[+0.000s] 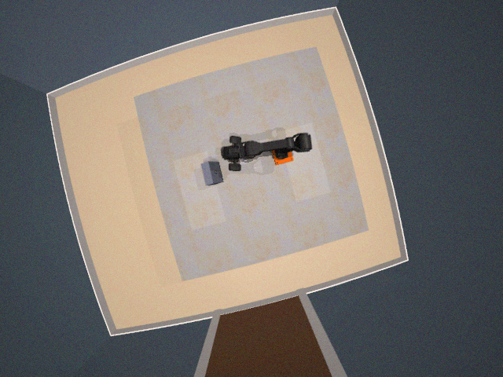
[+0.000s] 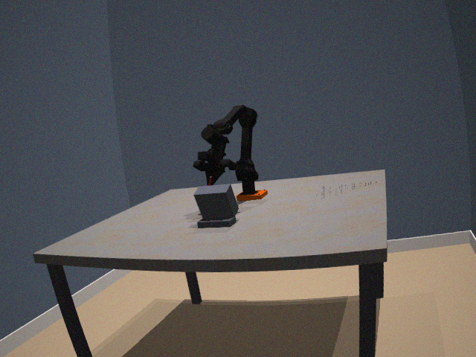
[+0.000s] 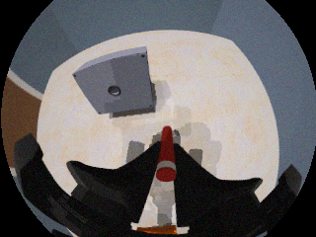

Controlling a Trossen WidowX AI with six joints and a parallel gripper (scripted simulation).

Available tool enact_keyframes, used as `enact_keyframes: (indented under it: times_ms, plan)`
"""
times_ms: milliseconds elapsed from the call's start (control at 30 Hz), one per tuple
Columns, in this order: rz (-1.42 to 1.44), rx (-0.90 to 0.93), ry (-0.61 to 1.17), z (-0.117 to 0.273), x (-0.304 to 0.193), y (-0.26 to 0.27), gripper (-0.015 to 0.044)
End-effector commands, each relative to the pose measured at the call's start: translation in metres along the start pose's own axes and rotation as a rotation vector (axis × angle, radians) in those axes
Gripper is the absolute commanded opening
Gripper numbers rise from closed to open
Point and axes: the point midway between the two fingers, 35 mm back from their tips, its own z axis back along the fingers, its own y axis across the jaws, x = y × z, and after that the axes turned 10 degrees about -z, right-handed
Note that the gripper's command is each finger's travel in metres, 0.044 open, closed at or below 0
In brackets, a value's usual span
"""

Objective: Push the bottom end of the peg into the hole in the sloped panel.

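Observation:
A round red peg [image 3: 167, 145] [image 2: 210, 180] with a pale grey band near its top end is clamped between the black fingers of my gripper [image 3: 167, 145]. The peg hangs above the table, its lower end pointing away from the wrist camera. The grey sloped panel [image 1: 210, 174] [image 2: 217, 203] [image 3: 130, 79] stands on a low base. Its face has one round dark hole [image 3: 115, 90] [image 1: 215, 172]. In the wrist view the panel is up and to the left of the peg, well apart from it. In the top view the arm's wrist hides the fingers and peg.
The orange base plate [image 1: 284, 159] [image 2: 252, 195] of the arm is on the grey table [image 1: 251, 239] [image 2: 307, 230], behind the gripper as seen from the panel. The panel's side edge and base stand out in the wrist view. Arm shadows fall on the table.

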Motion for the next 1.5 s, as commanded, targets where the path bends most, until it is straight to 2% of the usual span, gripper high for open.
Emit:
enact_keyframes:
  times_ms: [0, 1467]
  plan:
    - [-0.008, 0.005, -0.021, 0.001, -0.001, 0.002, 0.0]
    - [-0.111, 0.123, -0.213, 0.009, -0.017, 0.024, 0.0]
